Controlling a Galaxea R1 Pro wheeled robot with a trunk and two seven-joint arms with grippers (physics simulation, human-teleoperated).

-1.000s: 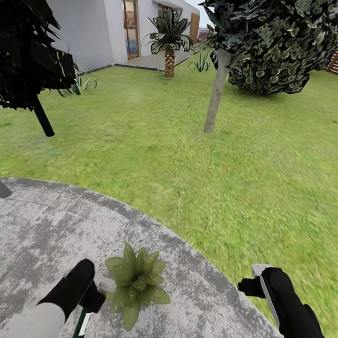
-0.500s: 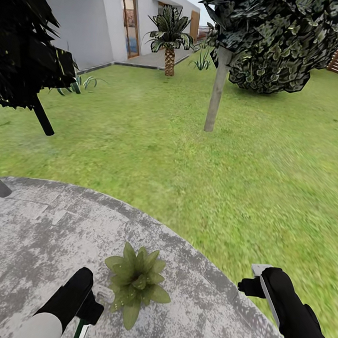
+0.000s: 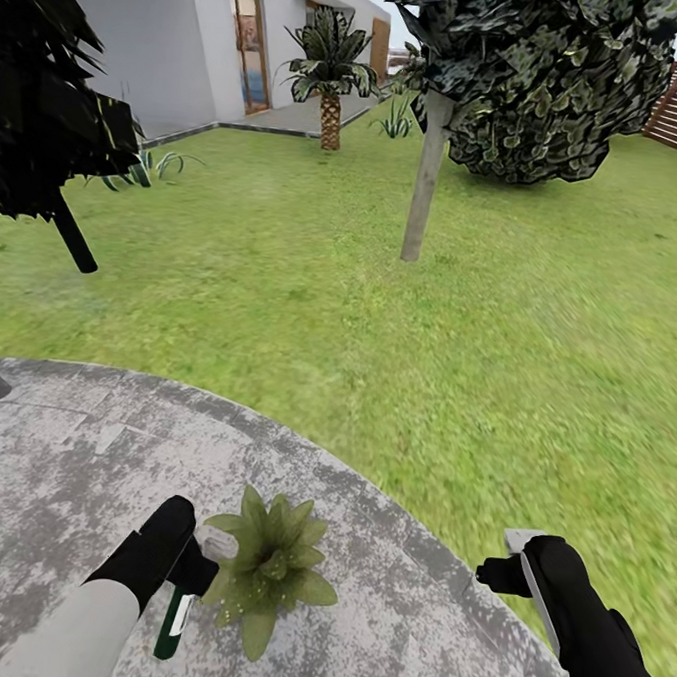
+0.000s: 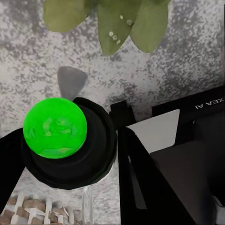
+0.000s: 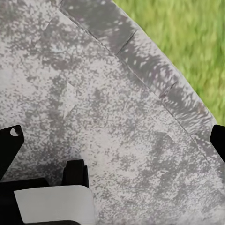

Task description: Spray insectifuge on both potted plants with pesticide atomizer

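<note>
Now the left gripper (image 3: 192,570) pinches the pesticide atomizer (image 3: 173,621) — beside a potted plant (image 3: 265,564).

The potted plant (image 3: 267,567) is showing pale-speckled green leaves, and the stone patio (image 3: 60,462) is showing mottled grey and white. The pesticide atomizer (image 3: 174,619) is showing a dark green body with a white label; in the left wrist view its top (image 4: 55,127) is glowing bright green on black. The lawn (image 3: 380,311) is showing green. The left end effector (image 3: 186,572) and the right end effector (image 3: 505,559) are showing black, with 1 pale grey pad (image 5: 54,204) on the right one.
</note>
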